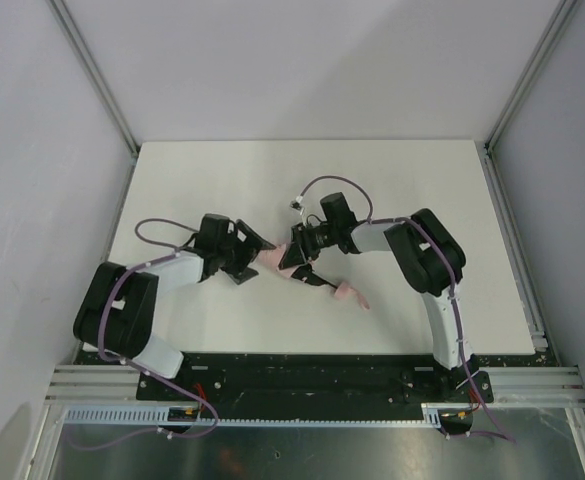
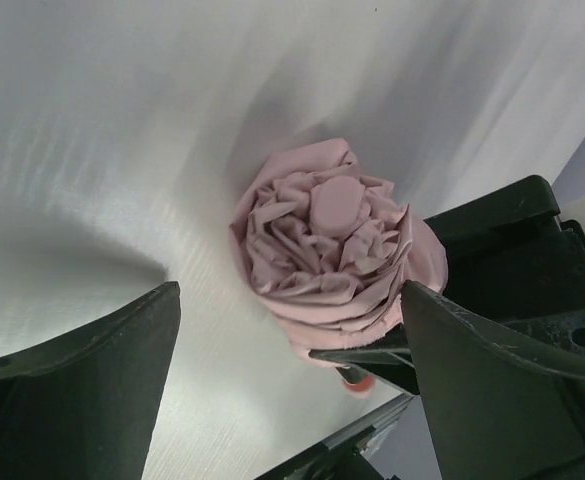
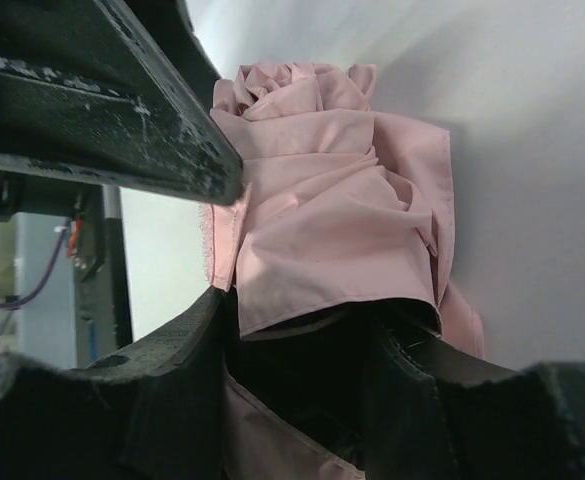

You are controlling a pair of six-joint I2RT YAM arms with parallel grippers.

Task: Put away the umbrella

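Note:
The umbrella [image 1: 272, 258] is a pale pink folded bundle lying mid-table between both grippers. Its dark shaft and small pink handle [image 1: 352, 294] trail toward the front right. In the left wrist view its rolled top end [image 2: 332, 235] faces the camera. My left gripper [image 2: 292, 300] is open, its jaws spread on either side just short of that end; it also shows in the top view [image 1: 254, 252]. My right gripper [image 3: 312, 320] is shut on the umbrella's fabric [image 3: 322, 220], and it shows in the top view [image 1: 294, 255] on the bundle's right side.
The white table [image 1: 422, 190] is bounded by grey walls and aluminium rails [image 1: 512, 240] at left and right. A purple cable loop [image 1: 332, 181] arches over the right wrist. The left gripper's finger [image 3: 102, 110] sits close to the right gripper.

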